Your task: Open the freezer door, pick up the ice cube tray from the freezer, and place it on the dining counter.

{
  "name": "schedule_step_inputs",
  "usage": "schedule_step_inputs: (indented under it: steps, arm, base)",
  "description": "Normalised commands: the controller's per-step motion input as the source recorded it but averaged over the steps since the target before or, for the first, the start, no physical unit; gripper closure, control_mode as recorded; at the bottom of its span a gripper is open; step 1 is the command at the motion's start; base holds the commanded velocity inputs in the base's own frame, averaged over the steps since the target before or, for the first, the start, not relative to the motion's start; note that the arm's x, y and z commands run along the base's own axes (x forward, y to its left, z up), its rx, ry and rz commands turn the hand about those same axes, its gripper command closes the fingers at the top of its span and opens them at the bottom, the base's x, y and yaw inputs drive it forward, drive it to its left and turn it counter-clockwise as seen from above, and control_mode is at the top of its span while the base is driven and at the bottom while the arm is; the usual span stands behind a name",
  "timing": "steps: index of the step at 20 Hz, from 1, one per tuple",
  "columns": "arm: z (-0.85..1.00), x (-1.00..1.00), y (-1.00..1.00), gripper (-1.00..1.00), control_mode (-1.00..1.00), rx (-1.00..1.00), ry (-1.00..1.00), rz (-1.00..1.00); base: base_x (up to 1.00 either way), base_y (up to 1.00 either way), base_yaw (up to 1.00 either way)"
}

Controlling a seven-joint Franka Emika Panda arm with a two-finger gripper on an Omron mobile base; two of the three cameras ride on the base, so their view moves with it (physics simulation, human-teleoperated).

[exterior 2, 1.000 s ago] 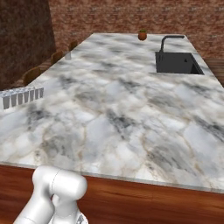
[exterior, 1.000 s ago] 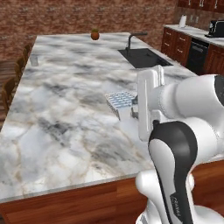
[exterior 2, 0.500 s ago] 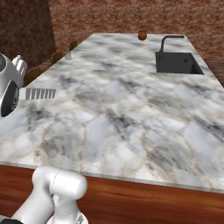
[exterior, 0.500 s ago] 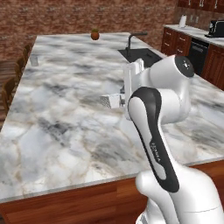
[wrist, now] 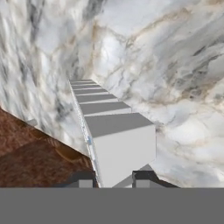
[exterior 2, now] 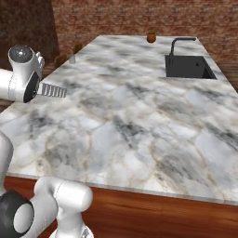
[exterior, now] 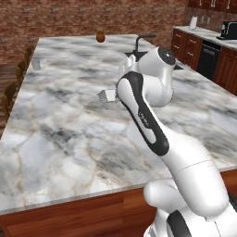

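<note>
- Gripping the ice cube tray by its near end, the gripper has both dark fingertips pinched tight on the tray's edge, seen at the bottom of the hand view.
- The tray runs away from the fingers as a row of grey-white cells, with a thin pale blue line along one side.
- Under the tray in the hand view lies the veined marble of the dining counter, and the reddish-brown background beyond the counter's edge shows off to one side.
- In the left base view the white arm bends over the counter, and the tray sticks out from behind its dark-jointed elbow, above the marble rather than resting flat on it.
- In the right base view the tray juts sideways from the hand at the left edge, over the counter's near-left part.
- Further along the dining counter sits the black sink with its dark faucet.
- At the far end stands a small round brown item, well apart from the tray.
- A brick wall closes the back.
</note>
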Motion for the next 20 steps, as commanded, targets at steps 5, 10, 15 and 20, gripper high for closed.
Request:
schedule_step_inputs:
  steps: [5, 10, 15, 20]
  arm:
    - [-0.19, 1.00, 0.24, 1.00, -1.00, 0.00, 0.04, 0.09]
    - [-0.27, 1.00, 0.21, 1.00, -1.00, 0.00, 0.00, 0.10]
    - [-0.47, 1.00, 0.35, 1.00, -1.00, -0.01, -0.02, 0.11]
    - [-0.46, 0.89, 0.29, 1.00, -1.00, -0.02, -0.01, 0.02]
  base:
    - [0.00, 0.00, 0.00]
    - [0.00, 0.00, 0.00]
    - [0.00, 0.00, 0.00]
    - [0.00, 0.00, 0.00]
